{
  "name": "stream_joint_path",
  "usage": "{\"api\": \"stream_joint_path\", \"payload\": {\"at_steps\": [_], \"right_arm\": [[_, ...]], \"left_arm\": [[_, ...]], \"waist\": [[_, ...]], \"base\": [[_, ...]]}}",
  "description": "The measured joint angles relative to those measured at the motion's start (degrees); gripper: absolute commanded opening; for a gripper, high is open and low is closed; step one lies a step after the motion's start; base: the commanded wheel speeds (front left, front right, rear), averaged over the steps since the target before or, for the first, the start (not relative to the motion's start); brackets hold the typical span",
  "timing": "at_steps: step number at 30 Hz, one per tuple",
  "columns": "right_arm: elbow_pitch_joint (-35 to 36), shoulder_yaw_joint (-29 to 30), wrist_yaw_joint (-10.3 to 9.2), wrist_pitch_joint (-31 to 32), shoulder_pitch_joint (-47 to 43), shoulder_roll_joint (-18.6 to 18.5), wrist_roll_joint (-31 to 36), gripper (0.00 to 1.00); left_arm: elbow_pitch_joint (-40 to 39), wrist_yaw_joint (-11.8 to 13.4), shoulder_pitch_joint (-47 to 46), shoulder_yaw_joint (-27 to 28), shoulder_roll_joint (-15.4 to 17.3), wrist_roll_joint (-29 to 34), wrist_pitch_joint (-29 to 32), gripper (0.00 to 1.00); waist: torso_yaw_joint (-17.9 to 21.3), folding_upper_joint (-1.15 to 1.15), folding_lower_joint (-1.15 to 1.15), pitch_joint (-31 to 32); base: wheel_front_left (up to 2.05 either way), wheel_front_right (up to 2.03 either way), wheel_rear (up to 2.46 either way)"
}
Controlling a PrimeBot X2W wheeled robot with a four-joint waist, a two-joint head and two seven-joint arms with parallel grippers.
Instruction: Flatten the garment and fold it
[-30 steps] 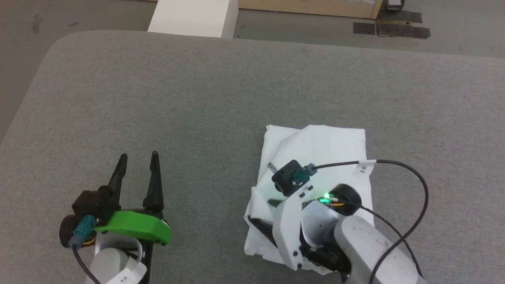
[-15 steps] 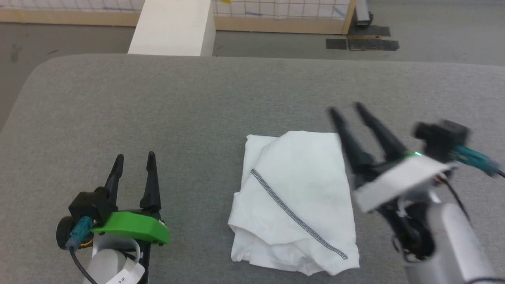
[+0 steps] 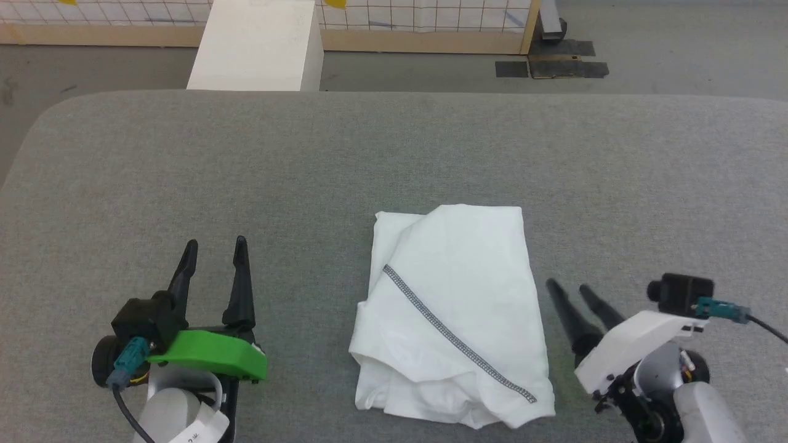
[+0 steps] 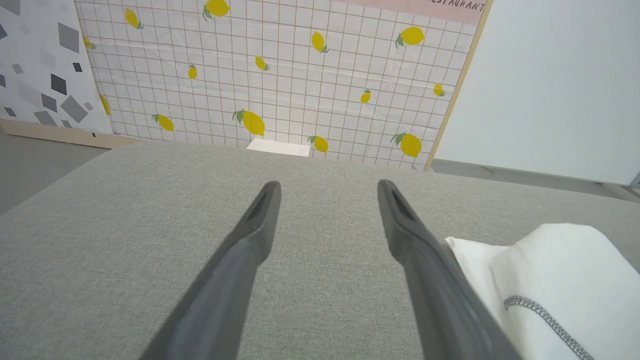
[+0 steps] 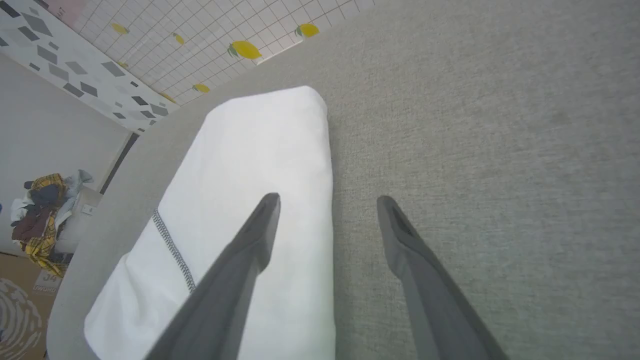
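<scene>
1. We find the garment [image 3: 452,314] lying on the grey padded surface [image 3: 308,160]. It is folded into a rough rectangle, a little right of the middle of the head view and toward the near edge.
2. A line of grey zigzag stitching [image 3: 455,337] runs slantwise across its top layer, from the upper left down toward the lower right corner. The near edge is bunched and wrinkled, while the far edge lies straight.
3. Our left gripper [image 3: 216,241] sits at the lower left of the head view, well apart from the garment. Its fingers [image 4: 247,240] point away from us and are spread wide with nothing between them.
4. In the left wrist view those fingers stand over bare grey cloth, and the garment's white edge shows past the right-hand finger at the lower right.
5. Our right gripper [image 3: 566,284] is at the lower right of the head view, just beside the garment's right edge. Its fingers are parted and hold nothing.
6. In the right wrist view one finger crosses the white fabric and the other the bare surface. Whether either touches, we cannot tell.
7. Beyond the surface's far edge a white box [image 3: 255,46] stands on the floor [image 3: 431,64], with a grid-patterned panel [image 4: 300,75] printed with yellow lemons behind it.
</scene>
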State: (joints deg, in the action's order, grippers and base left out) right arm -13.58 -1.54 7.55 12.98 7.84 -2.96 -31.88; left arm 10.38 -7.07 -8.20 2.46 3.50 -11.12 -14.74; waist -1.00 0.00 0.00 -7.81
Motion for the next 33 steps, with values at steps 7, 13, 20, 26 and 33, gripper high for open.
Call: {"api": "stream_joint_path", "payload": {"at_steps": [7,13,20,26,33], "right_arm": [[-8.5,-3.7,0.0,5.0,2.1,0.1,-1.6,1.0],[-14.1,-6.9,0.01,7.3,7.0,0.0,-1.6,1.0],[-17.0,-9.1,0.01,7.4,9.8,0.0,0.3,0.0],[-15.7,-9.6,0.02,6.2,10.7,0.3,11.7,0.0],[-10.0,-10.2,0.02,9.4,13.8,-4.3,30.2,0.0]], "left_arm": [[0.1,0.0,0.0,-0.1,0.0,0.0,0.0,1.0],[0.4,0.0,0.0,-0.4,0.0,0.0,0.0,1.0],[0.5,0.0,0.0,-0.3,0.0,0.0,0.0,1.0],[0.1,0.0,0.6,0.8,0.0,0.0,0.0,1.0],[-0.7,0.0,1.0,1.3,0.1,0.0,0.0,1.0]], "waist": [[-0.7,0.0,0.0,-0.5],[-1.4,0.0,0.0,-0.7],[-1.7,0.0,0.0,-0.5],[-0.3,0.0,0.0,-0.3],[3.1,0.0,0.0,-0.6]], "base": [[0.0,0.0,0.0],[0.0,0.0,0.0],[0.0,0.0,0.0],[0.0,0.0,0.0],[0.0,0.0,0.0]]}}
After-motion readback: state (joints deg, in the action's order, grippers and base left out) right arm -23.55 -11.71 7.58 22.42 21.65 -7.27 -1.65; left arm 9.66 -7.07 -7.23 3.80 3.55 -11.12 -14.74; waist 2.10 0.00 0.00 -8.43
